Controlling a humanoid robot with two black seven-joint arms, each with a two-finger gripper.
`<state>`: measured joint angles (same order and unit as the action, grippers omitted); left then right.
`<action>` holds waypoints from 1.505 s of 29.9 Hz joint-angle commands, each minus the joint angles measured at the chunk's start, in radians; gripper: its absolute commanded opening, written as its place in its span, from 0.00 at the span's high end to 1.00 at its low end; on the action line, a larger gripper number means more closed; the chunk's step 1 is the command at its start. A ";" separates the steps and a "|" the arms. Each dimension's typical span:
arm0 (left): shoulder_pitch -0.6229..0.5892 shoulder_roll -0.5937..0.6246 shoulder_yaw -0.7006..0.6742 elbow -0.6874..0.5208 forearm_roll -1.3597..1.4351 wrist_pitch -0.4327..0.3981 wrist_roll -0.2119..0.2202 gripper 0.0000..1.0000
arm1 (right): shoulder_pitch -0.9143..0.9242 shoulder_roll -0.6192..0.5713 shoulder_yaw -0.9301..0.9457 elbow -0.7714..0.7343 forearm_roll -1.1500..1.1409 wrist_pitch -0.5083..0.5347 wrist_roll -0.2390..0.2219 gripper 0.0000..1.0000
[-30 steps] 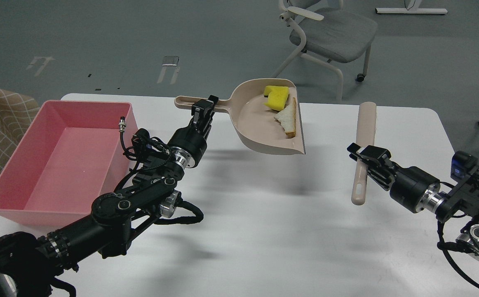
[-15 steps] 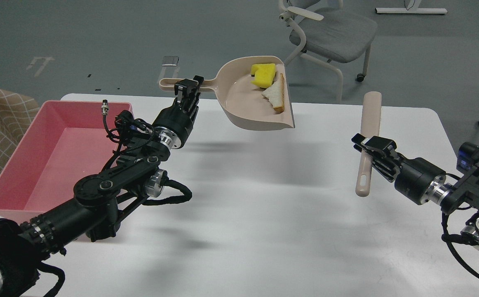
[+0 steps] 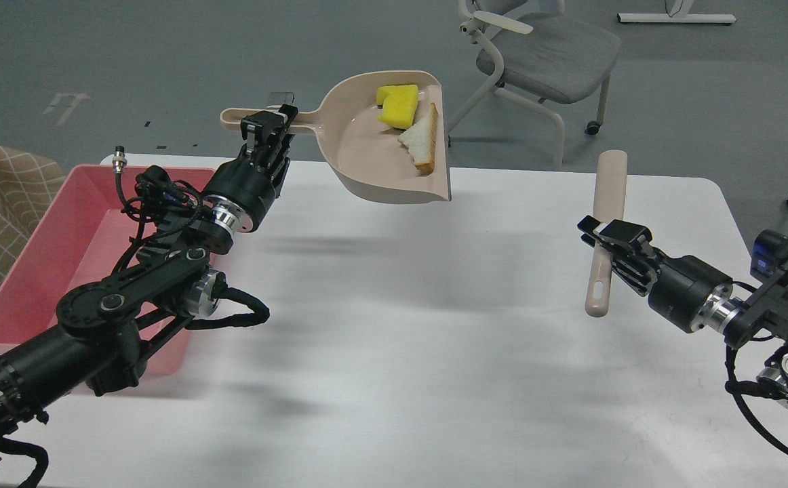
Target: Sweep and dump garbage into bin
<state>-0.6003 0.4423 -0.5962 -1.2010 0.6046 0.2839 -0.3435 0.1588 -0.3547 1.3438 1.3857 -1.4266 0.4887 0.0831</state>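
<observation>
Sponge (image 3: 398, 106) and bread (image 3: 422, 139) in dustpan (image 3: 367, 163), right of bin (image 3: 7, 285).

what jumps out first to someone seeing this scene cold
A beige dustpan held in the air by the left gripper, carrying a yellow sponge and a bread slice. At left the pink bin sits on the white table; at right the right gripper holds a beige handle.

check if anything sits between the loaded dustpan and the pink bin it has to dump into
Nothing visible does. The dustpan, holding the sponge and bread, hangs above the table right of the bin. Only the left arm carrying it crosses the bin's near right corner; the bin's inside looks empty.
</observation>
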 commanded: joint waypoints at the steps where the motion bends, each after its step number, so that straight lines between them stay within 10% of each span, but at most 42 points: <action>1: 0.046 0.027 -0.027 -0.044 0.001 -0.011 0.000 1.00 | 0.001 0.003 -0.002 0.001 0.000 0.000 0.001 0.72; 45: 0.297 0.320 -0.402 -0.034 0.000 -0.477 -0.022 1.00 | 0.030 0.005 -0.008 -0.016 -0.002 0.000 0.001 0.72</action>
<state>-0.3160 0.7501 -0.9942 -1.2482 0.6024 -0.1868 -0.3576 0.1873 -0.3492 1.3360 1.3709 -1.4290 0.4886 0.0844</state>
